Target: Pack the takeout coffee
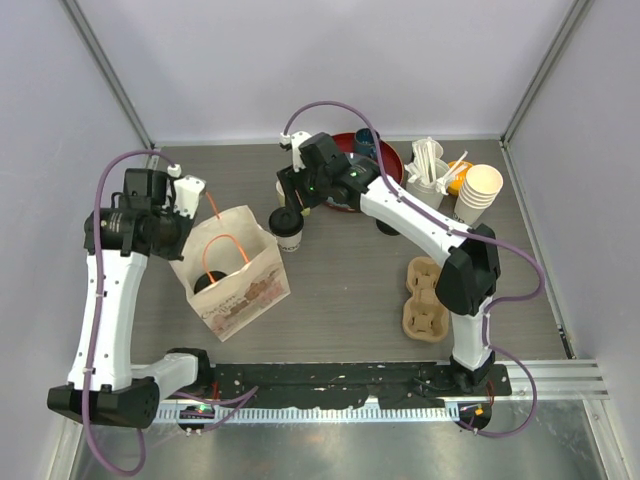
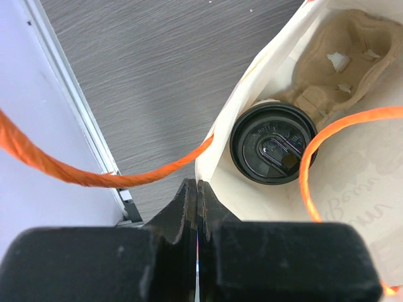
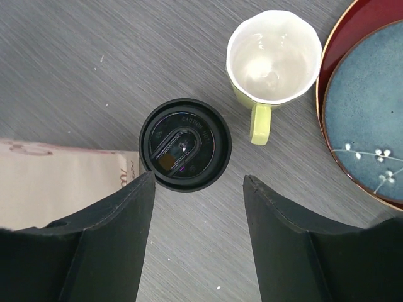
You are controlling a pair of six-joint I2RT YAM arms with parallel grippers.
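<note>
Looking down past the right gripper (image 3: 198,201), finds its fingers parted wide, gripping nothing, above one takeout cup (image 3: 184,144) with a black lid. Places that cup upright on the grey table (image 3: 75,56), just beside the paper bag (image 1: 240,275) and near a pale yellow mug (image 3: 272,53) (handle turned toward the gripper). Spots the second lidded cup (image 2: 272,143) already inside the bag, next to a cardboard carrier (image 2: 340,56). Shows the left gripper (image 2: 197,189) with fingers pressed together at the bag's rim, orange handle (image 2: 75,171) looped close by; cannot tell about any paper pinched between them.
</note>
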